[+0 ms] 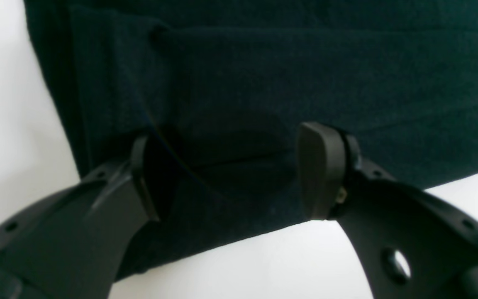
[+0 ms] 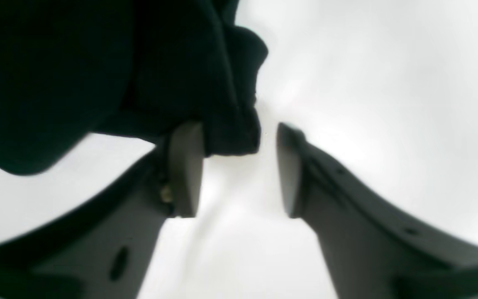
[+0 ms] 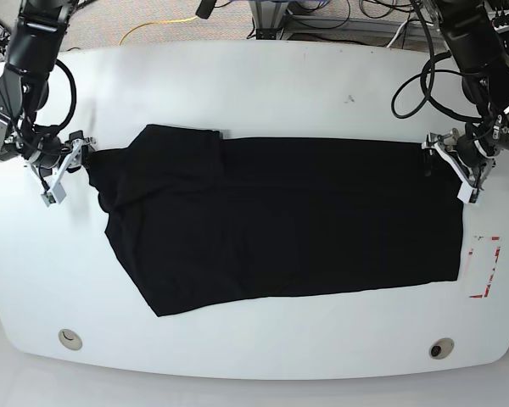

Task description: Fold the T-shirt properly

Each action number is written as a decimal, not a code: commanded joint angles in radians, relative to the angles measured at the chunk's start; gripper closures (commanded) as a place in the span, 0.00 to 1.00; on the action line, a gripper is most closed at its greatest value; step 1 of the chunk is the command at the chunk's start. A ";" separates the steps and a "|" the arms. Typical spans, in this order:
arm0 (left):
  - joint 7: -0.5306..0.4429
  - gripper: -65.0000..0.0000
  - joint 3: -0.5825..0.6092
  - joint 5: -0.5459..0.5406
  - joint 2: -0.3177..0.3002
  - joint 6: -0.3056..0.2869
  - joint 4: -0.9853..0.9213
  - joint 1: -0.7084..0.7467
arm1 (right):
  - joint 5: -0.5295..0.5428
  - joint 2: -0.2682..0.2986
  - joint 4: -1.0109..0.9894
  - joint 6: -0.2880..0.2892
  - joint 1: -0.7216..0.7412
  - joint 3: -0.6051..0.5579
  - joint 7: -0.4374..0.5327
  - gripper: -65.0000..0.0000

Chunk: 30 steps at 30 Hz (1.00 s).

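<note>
White table carries T-shirt, spread plain side up, sleeves look tucked; main folds left, I judge. Right gripper at cloth's left tip: jaws apart, bunched fabric between, one pad touching. Left gripper at right edge: jaws wide, straddling hem, apparently unclamped.

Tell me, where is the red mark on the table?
In the base view, the red mark lies near the table's right edge, just beyond the T-shirt's lower right corner.
</note>
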 commanded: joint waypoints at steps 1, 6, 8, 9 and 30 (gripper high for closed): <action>0.063 0.37 0.004 0.064 -0.013 0.018 0.000 0.006 | 0.002 0.059 0.017 -0.002 0.016 0.001 0.014 0.49; 0.063 0.37 0.006 0.064 -0.013 0.018 0.004 0.006 | 0.002 0.088 0.019 -0.002 0.016 0.002 0.015 0.46; 0.063 0.37 0.006 0.064 -0.013 0.018 0.006 0.006 | 0.005 0.090 0.026 -0.002 0.016 0.002 0.015 0.46; 0.063 0.37 0.006 0.064 -0.013 0.018 0.007 0.006 | 0.006 0.088 0.049 -0.002 0.015 0.002 0.015 0.46; 0.175 0.36 -0.066 -0.045 -0.033 0.018 0.302 0.026 | 0.000 -0.122 0.148 -0.002 -0.004 0.098 -0.055 0.46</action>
